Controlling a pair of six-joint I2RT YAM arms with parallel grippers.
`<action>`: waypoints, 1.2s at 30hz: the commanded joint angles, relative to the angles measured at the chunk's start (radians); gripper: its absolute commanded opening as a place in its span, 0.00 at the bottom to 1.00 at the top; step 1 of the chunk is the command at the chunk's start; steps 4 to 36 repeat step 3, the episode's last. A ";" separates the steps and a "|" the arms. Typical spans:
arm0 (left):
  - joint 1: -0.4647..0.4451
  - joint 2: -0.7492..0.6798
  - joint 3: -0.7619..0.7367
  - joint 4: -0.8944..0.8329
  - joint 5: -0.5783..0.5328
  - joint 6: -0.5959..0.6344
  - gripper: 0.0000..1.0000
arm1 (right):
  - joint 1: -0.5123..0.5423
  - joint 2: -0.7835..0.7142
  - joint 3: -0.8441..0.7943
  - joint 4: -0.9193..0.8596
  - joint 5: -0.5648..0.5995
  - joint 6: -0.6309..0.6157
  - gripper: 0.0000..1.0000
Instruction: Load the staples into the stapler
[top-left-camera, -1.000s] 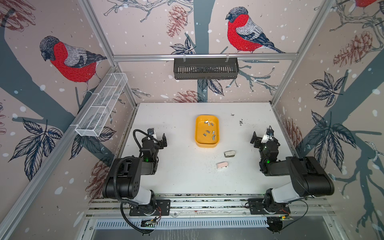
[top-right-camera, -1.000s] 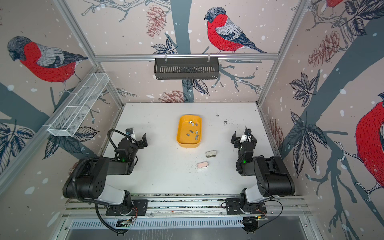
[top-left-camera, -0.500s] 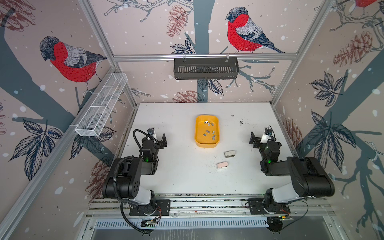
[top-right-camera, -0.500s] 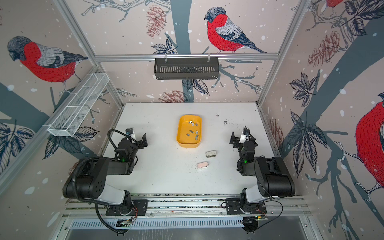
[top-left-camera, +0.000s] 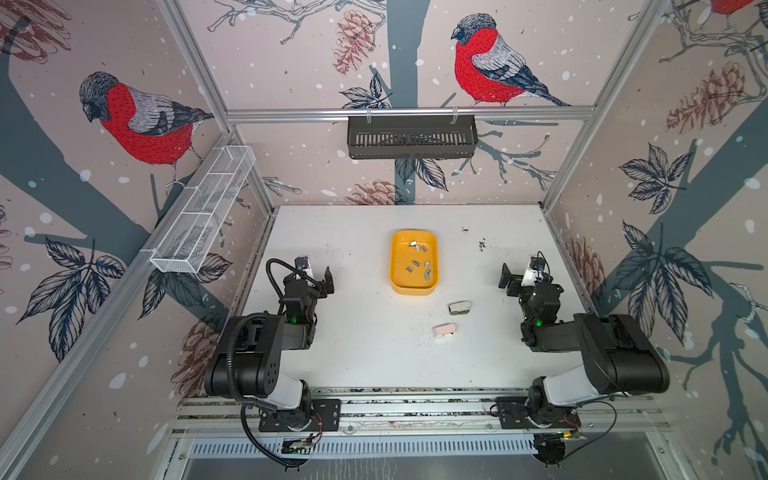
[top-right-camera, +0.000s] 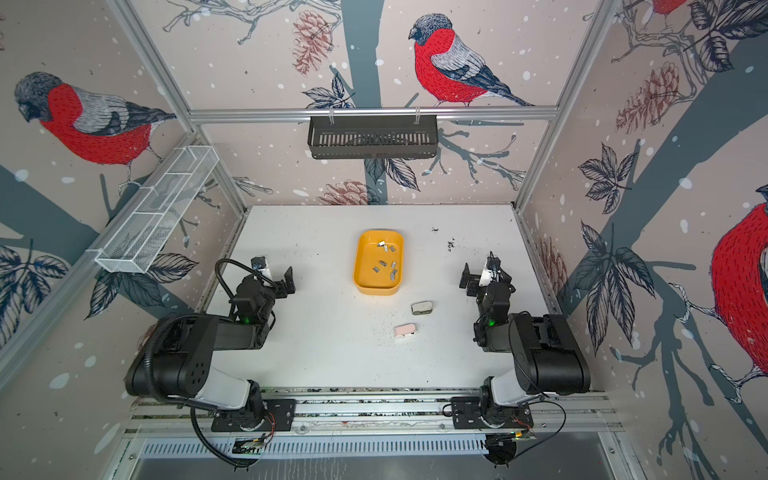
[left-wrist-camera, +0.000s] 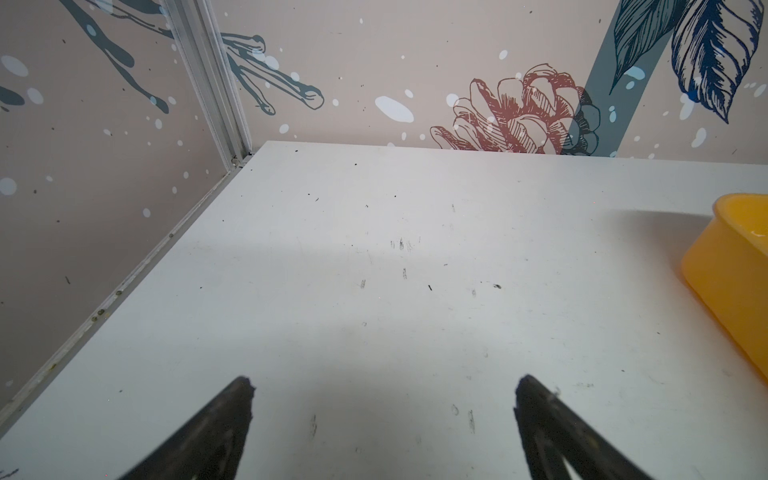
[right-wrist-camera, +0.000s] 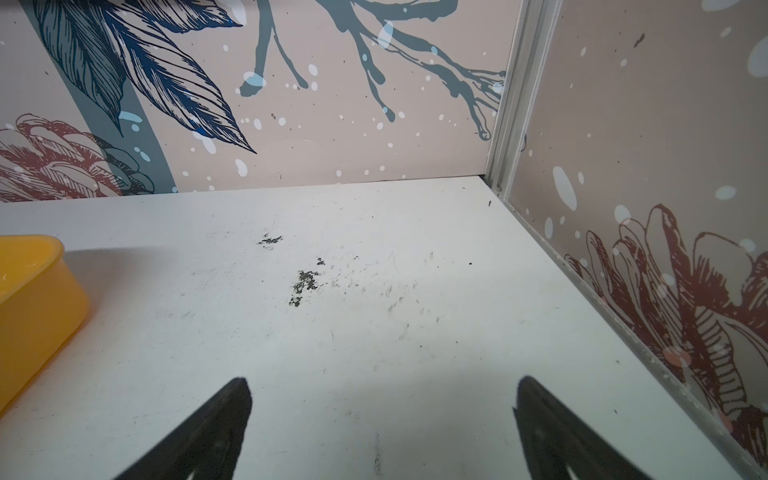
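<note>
White table (top-left-camera: 353, 365): left hand (left-wrist-camera: 384, 390) and right hand (right-wrist-camera: 382, 390) released, empty. Steady the grey plastic stapler (top-left-camera: 459, 308), seemingly shut, before picking grey metal staple strips (top-left-camera: 427, 266) from the yellow tray (top-left-camera: 392, 266).

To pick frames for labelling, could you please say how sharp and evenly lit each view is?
In both top views: evenly lit, staples small but distinct, frame posts splayed by the lens. Left wrist view: table sharp, left gripper dark and blurred. Right wrist view: right gripper likewise.

Left arm (top-left-camera: 249, 357) and right arm (top-left-camera: 615, 361): black housings, white base links. Ribbed black cable (top-left-camera: 271, 272) loops on left arm. Green light (top-left-camera: 294, 319) at each wrist. Pincer fingers (left-wrist-camera: 216, 428) black, tapered.
</note>
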 joint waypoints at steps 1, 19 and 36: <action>0.001 -0.004 0.003 0.043 0.003 0.002 0.98 | 0.001 0.005 0.011 -0.013 0.016 0.014 1.00; 0.002 -0.004 0.004 0.042 0.003 0.002 0.98 | 0.001 -0.003 0.000 -0.001 0.014 0.015 0.99; 0.002 -0.004 0.004 0.042 0.003 0.002 0.98 | 0.001 -0.003 0.000 -0.001 0.014 0.015 0.99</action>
